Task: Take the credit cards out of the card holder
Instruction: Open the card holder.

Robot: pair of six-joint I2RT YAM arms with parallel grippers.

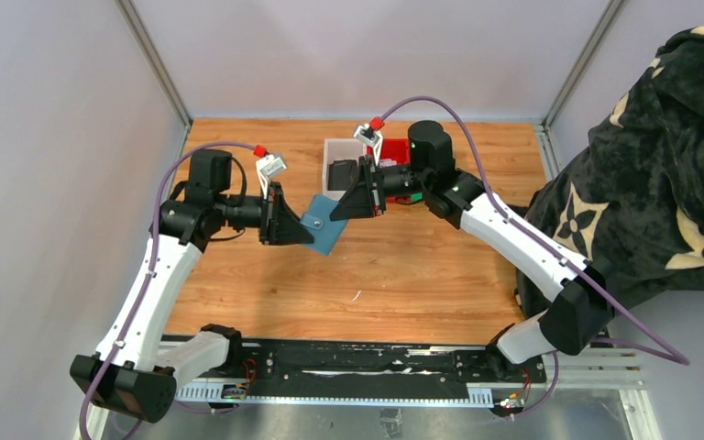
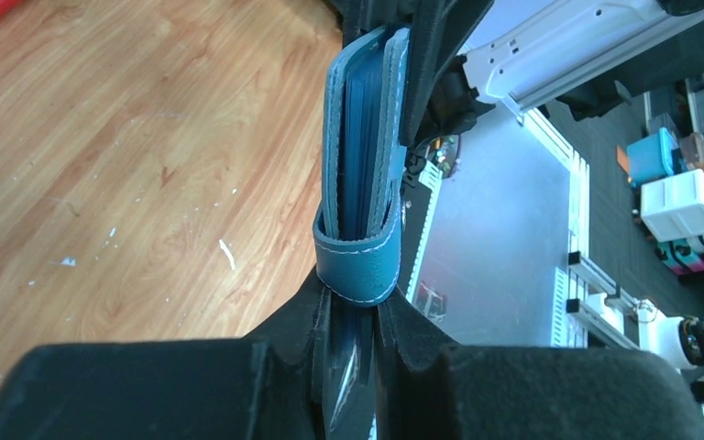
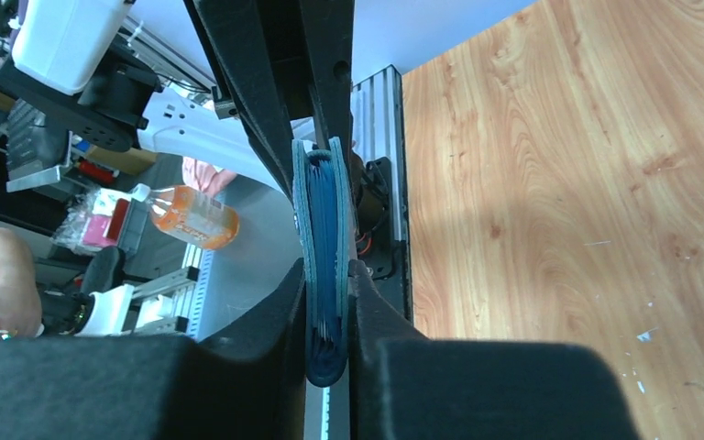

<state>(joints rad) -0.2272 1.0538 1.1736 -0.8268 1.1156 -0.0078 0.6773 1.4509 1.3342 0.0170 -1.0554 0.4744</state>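
The teal-blue card holder (image 1: 324, 231) hangs folded in the air above the wooden table, held between both arms. My left gripper (image 1: 302, 229) is shut on one end of it, and my right gripper (image 1: 341, 209) is shut on the other end. In the left wrist view the card holder (image 2: 363, 156) stands edge-on between the jaws of my left gripper (image 2: 357, 307), with its closing tab (image 2: 359, 268) wrapped over the edge. In the right wrist view my right gripper (image 3: 327, 280) pinches the card holder (image 3: 323, 220) at its fold. The credit cards stay inside it; only thin layered edges show.
A white bin (image 1: 330, 151) holding a black object (image 1: 342, 172) stands at the back middle, with a red bin (image 1: 394, 149) beside it. A dark flower-patterned cloth (image 1: 660, 165) fills the right side. The wooden table (image 1: 403, 284) lies below.
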